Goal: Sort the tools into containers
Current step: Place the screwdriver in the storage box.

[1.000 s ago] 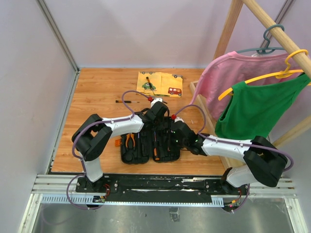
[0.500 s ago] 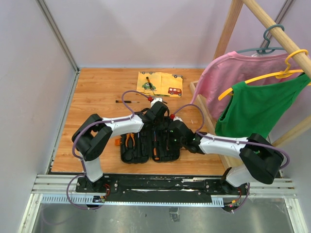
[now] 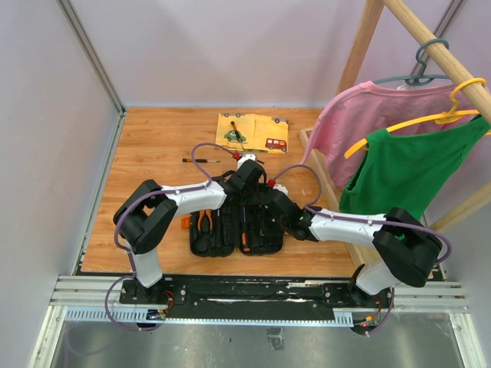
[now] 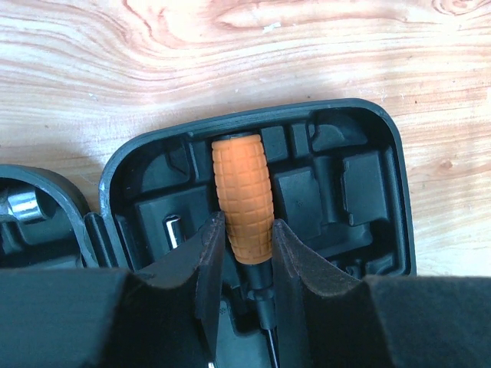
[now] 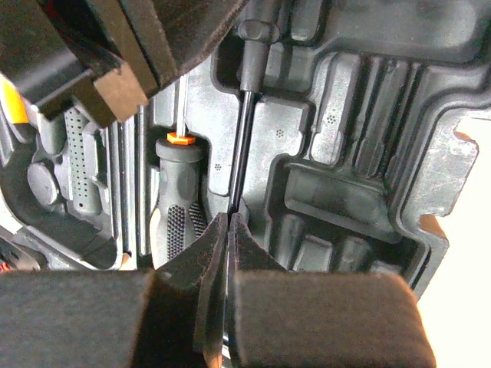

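The black tool case (image 3: 265, 244) lies open near the arms' bases. My left gripper (image 4: 244, 226) is shut on the orange ribbed handle of a screwdriver (image 4: 239, 192), held over the moulded slots of the case's right half (image 4: 383, 146). My right gripper (image 5: 230, 216) is shut on that screwdriver's thin dark shaft (image 5: 244, 138) just above the tray. Another screwdriver (image 5: 178, 207) with a black grip lies in a slot beside it. Orange-handled pliers (image 3: 205, 221) sit in the left half. A thin dark screwdriver (image 3: 201, 160) lies on the wood.
A yellow car-print cloth (image 3: 265, 134) lies at the back with a small tool (image 3: 236, 132) on it. The wooden clothes rack (image 3: 360, 54) with pink and green shirts stands at the right, close to the right arm.
The right arm has moved down a little over the case, and its jaws have closed fully on the screwdriver's shaft. The left gripper has kept its hold on the handle and has not moved.
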